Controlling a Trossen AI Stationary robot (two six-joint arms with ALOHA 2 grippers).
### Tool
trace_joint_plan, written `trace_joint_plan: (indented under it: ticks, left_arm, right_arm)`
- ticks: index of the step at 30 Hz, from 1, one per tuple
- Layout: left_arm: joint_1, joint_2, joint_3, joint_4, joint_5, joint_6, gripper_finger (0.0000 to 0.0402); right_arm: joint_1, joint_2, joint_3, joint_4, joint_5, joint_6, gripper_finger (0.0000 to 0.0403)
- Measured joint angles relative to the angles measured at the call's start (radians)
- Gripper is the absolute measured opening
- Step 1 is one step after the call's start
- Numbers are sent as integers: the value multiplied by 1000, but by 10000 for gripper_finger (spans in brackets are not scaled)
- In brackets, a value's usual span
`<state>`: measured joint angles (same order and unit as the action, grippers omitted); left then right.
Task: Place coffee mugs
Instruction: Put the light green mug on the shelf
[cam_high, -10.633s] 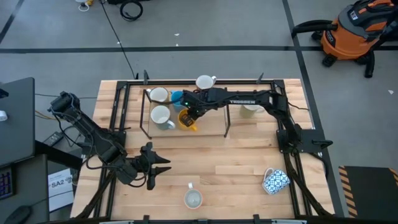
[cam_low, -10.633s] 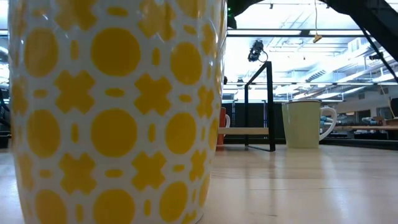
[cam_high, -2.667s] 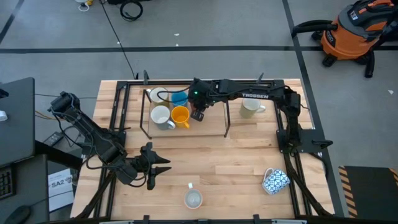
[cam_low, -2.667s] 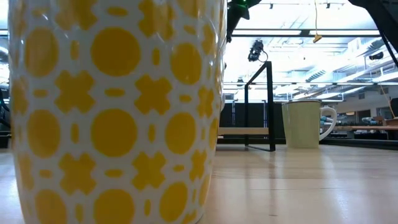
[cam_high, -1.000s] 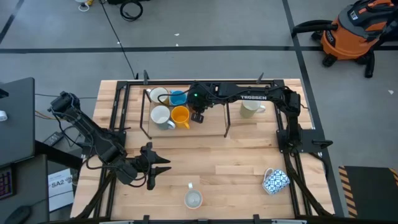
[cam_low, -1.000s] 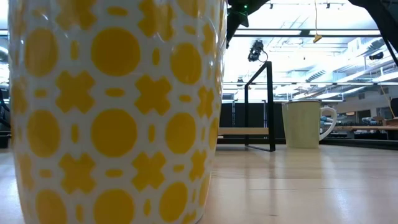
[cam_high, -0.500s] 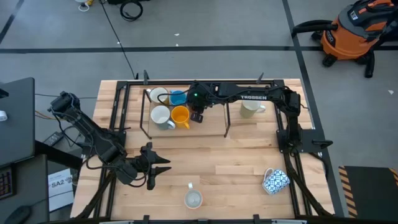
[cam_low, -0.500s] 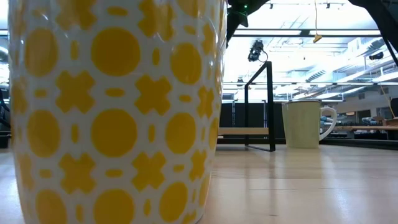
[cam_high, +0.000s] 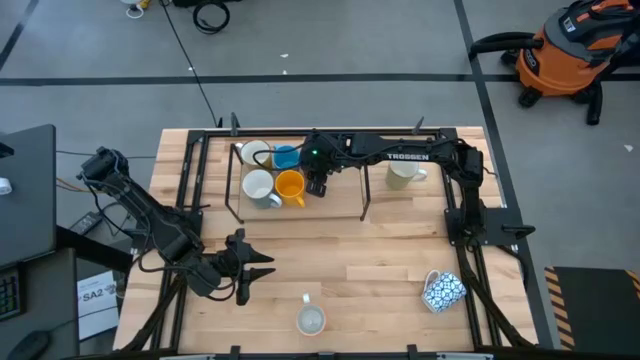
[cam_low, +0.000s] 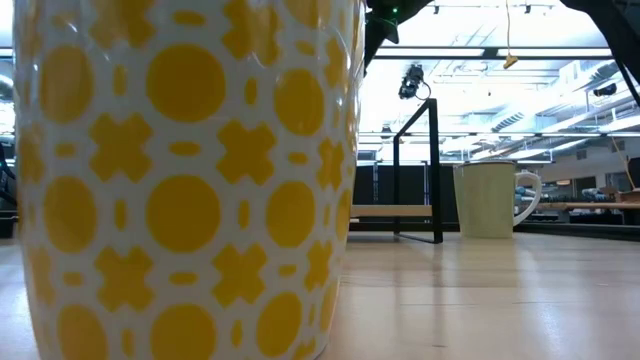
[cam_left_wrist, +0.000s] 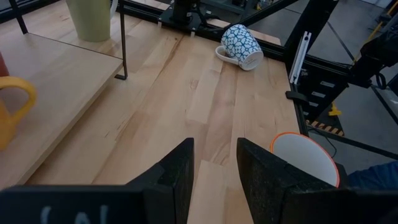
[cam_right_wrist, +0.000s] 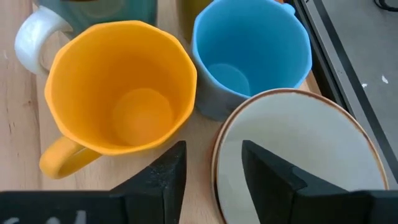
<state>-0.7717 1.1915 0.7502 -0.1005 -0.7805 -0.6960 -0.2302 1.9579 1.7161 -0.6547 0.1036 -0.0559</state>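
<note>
On the wooden shelf of a black-framed rack at the table's far side stand an orange mug, a blue mug, two white mugs and a cream mug with a brown rim, each on its base. My right gripper hangs open over the cream mug's near rim, one finger above its inside and one outside, touching nothing. My left gripper waits open and empty above the table's near left. A light green mug stands right of the rack.
A blue-and-white patterned mug lies on its side near the right front. A white mug with an orange rim stands at the near edge. A yellow-patterned mug fills the low view. Bare wood lies between the rack and the near edge.
</note>
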Motion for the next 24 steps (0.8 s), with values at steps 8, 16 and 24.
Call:
trace_joint_plan:
  ticks: [8, 16, 24]
  left_arm:
    - [0, 0, 0, 0, 0, 0, 128]
    - [0, 0, 0, 0, 0, 0, 128]
    - [0, 0, 0, 0, 0, -2, 128]
  right_arm:
    - [-3, -7, 0, 17, 5, -25, 161]
    - [-4, -95, 0, 3, 7, -59, 160]
    - [-4, -300, 1, -109, 8, -79, 160]
